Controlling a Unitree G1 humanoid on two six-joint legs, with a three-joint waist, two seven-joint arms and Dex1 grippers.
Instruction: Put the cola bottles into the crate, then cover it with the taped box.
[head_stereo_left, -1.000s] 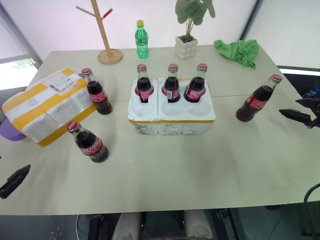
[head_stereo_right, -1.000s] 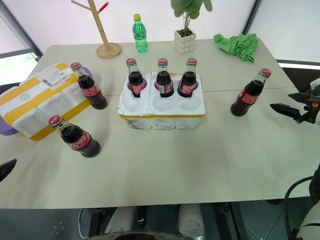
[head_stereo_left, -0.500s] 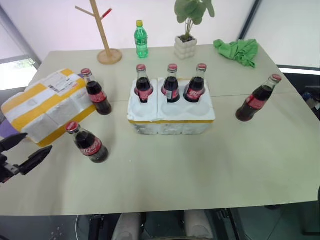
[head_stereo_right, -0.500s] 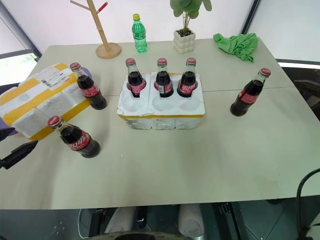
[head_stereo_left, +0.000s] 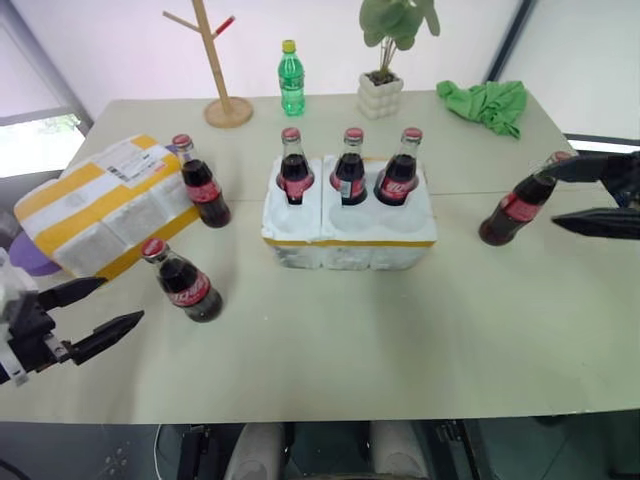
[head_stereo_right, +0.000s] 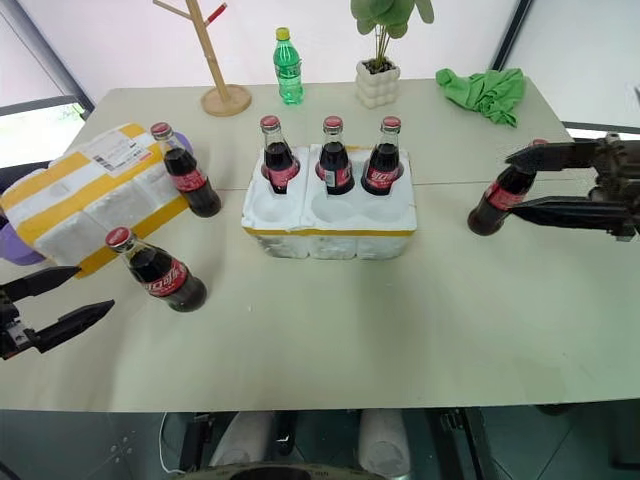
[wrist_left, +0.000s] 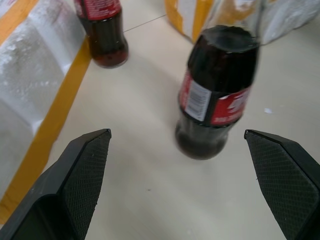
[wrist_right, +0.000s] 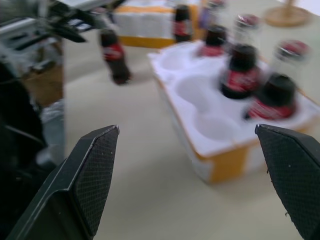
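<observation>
At three o'clock above the table (head_stereo_right: 330, 320), the right gripper (head_stereo_right: 525, 180) stands released, its fingers empty. At eight o'clock the left gripper (head_stereo_right: 75, 297) gapes near a cola bottle (head_stereo_right: 160, 272). Loading the crate (head_stereo_right: 330, 215), centre, is half done; next, probably clench and lift. The taped box (head_stereo_right: 85, 200) waits at nine o'clock.

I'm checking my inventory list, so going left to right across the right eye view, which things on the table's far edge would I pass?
Wooden stand → green bottle → potted plant → green cloth.
</observation>
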